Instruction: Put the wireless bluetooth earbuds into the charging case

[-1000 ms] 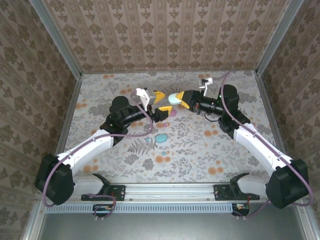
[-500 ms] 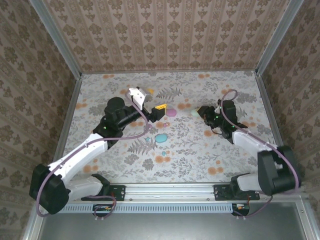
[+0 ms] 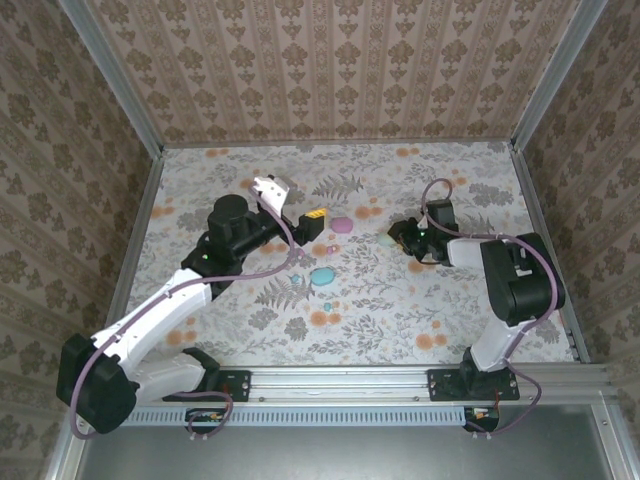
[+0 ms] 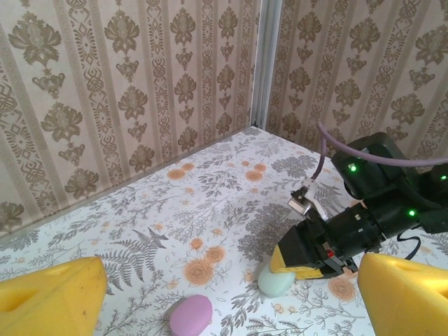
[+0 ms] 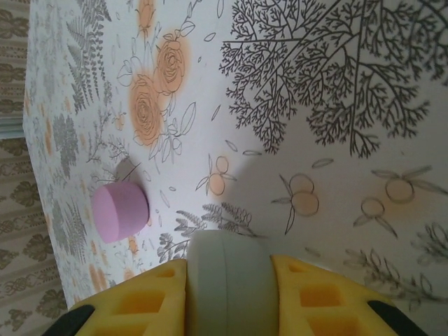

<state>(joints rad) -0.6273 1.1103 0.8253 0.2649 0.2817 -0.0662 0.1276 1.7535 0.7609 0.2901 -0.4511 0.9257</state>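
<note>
Left claw stands released; right claw grasps the mint case, apart from the pink case. Open bench runs to the corner walls beyond.

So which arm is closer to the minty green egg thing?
Right. The right arm's jaws are shut on the mint case; the left arm's open jaws hang farther off, beyond the pink case.

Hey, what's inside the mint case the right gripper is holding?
The mint case is closed, clamped in the right gripper; only its outer shell and seam show. Whatever is inside is hidden.
</note>
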